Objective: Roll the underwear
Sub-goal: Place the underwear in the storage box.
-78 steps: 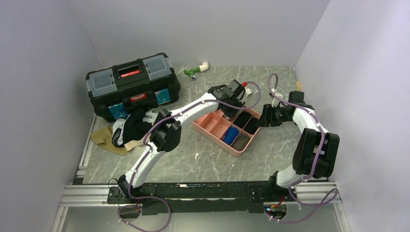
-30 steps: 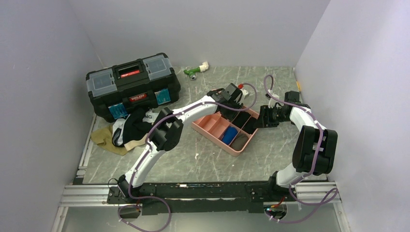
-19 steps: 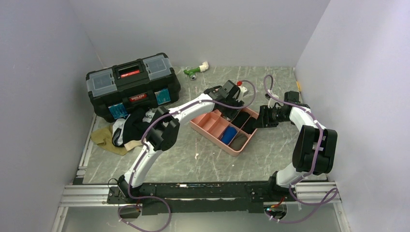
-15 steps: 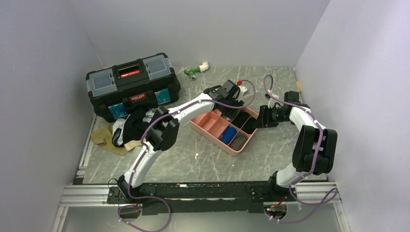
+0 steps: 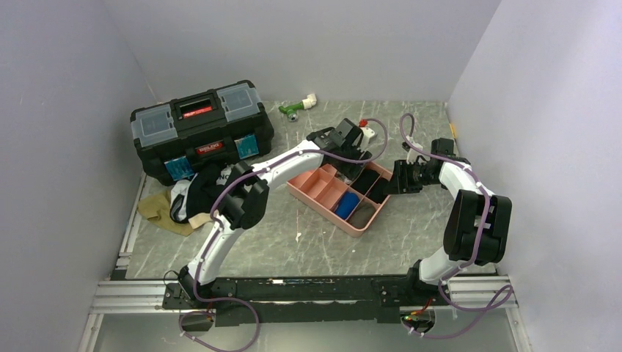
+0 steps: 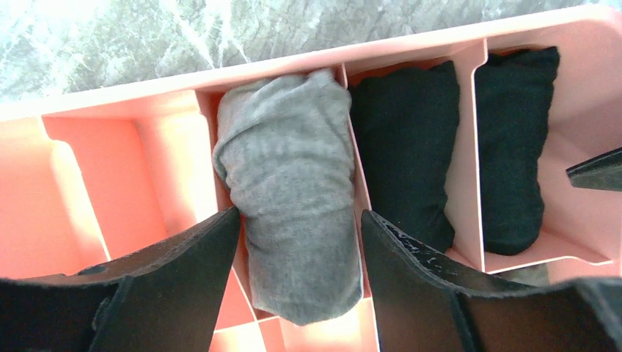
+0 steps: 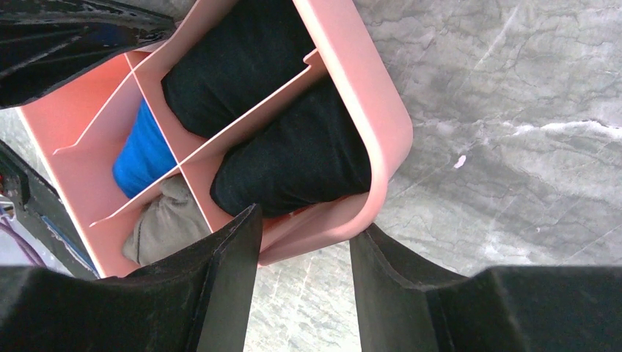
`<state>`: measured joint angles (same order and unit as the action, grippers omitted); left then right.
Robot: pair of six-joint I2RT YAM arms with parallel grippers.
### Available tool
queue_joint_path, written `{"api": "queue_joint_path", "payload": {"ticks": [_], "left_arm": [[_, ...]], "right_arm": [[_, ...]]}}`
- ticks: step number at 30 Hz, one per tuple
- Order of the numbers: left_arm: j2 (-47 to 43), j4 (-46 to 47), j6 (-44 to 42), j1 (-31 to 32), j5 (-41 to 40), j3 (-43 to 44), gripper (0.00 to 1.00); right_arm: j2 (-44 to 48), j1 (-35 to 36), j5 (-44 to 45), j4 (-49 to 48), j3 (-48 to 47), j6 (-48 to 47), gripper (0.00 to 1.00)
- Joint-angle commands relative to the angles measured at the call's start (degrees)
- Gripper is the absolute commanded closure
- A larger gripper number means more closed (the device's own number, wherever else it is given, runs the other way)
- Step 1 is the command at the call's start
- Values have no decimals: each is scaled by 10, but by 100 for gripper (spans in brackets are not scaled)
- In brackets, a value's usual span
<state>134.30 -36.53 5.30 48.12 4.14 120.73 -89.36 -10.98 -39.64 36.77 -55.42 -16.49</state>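
Observation:
A pink tray (image 5: 317, 204) holds rolled underwear. In the left wrist view a grey roll (image 6: 290, 169) lies in a middle compartment of the tray (image 6: 220, 70), with two black rolls (image 6: 403, 154) to its right. My left gripper (image 6: 299, 215) hovers open over the grey roll, a finger on each side; it also shows in the top view (image 5: 350, 150). My right gripper (image 7: 304, 224) is closed on the tray's corner rim (image 7: 374, 110), beside a black roll (image 7: 293, 165). A loose pile of underwear (image 5: 189, 199) lies at the left.
A black toolbox (image 5: 202, 128) stands at the back left, right behind the loose pile. A green and white object (image 5: 296, 106) lies by the back wall. A blue roll (image 7: 143, 154) and an olive-grey roll (image 7: 165, 227) fill other compartments. Walls close in on both sides.
My left gripper has shifted a little over the tray, staying at about the same height. My right gripper shifted slightly left with the tray corner in its hold, then stayed still.

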Motion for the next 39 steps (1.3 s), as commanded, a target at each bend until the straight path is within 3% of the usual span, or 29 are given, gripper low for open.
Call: {"api": "queue_joint_path", "payload": {"ticks": [1,14,22,32,39], "left_arm": [[-17,-33,1,-10,-8,-19,25],[-33,-28,-13,-12,-21,-11,26],[-76,-4,-26,-12,17,-24,24],[-157,1,-45,-12,51,-31,20],[-256,33,-130,-20,23,-115,17]], "right_arm": [[-10,8,-31,11,-12,-17,51],[-12,8,-34,14,-13,-21,51],[-13,8,-38,17,-19,-27,51],[17,7,-19,18,-27,-40,49],[57,7,12,14,-43,-40,41]]}}
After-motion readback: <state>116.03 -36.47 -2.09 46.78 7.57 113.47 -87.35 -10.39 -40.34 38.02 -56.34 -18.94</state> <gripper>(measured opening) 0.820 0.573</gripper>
